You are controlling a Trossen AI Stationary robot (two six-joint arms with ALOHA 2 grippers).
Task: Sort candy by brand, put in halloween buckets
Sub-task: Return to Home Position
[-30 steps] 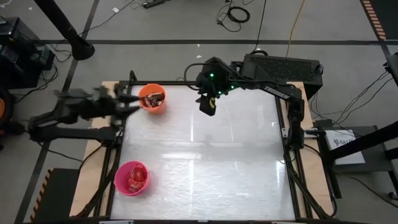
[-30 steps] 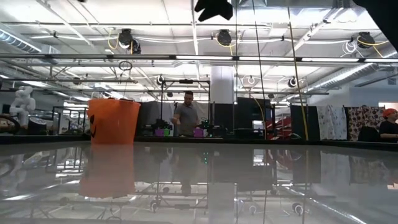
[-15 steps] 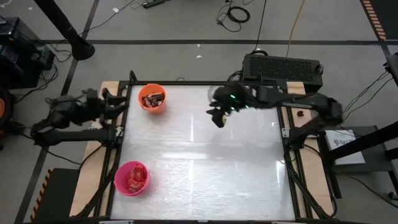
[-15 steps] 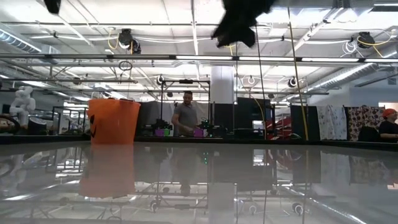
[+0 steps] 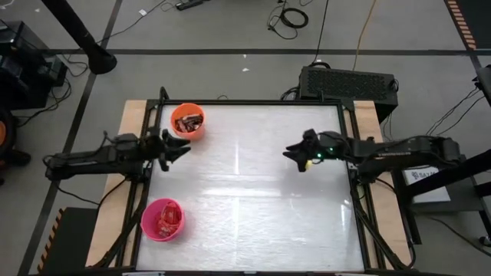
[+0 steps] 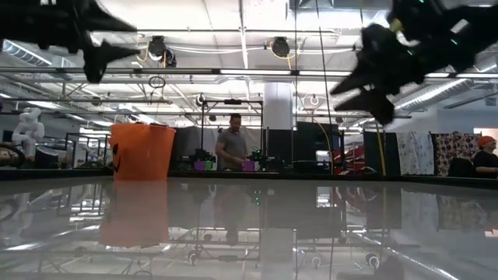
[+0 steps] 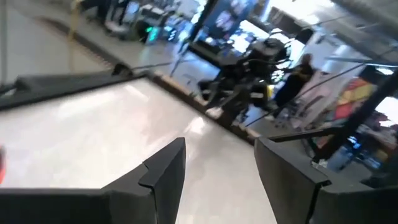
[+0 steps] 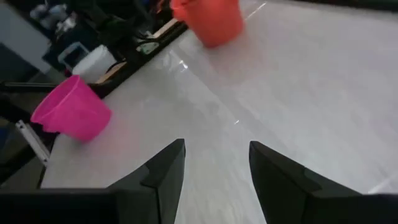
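Overhead camera first: it looks straight down from high enough to take in the whole glossy white worktop (image 5: 245, 192), the dark left arm (image 5: 100, 157), the dark right arm (image 5: 391, 147) and the grey floor (image 5: 230, 31) around them. The low camera sits at worktop height, looking level across the shiny surface into the room. The round orange plastic bucket (image 6: 142, 152) stands far off on its left, the same one overhead shows in a far corner. The left wrist camera rides close behind the left claw (image 7: 219, 149), facing across the worktop at the right arm. The right wrist camera, behind the right claw (image 8: 216, 149), tilts down over the worktop. It catches the orange bucket and the round hot-pink plastic bucket (image 8: 71, 109), both shared with overhead.
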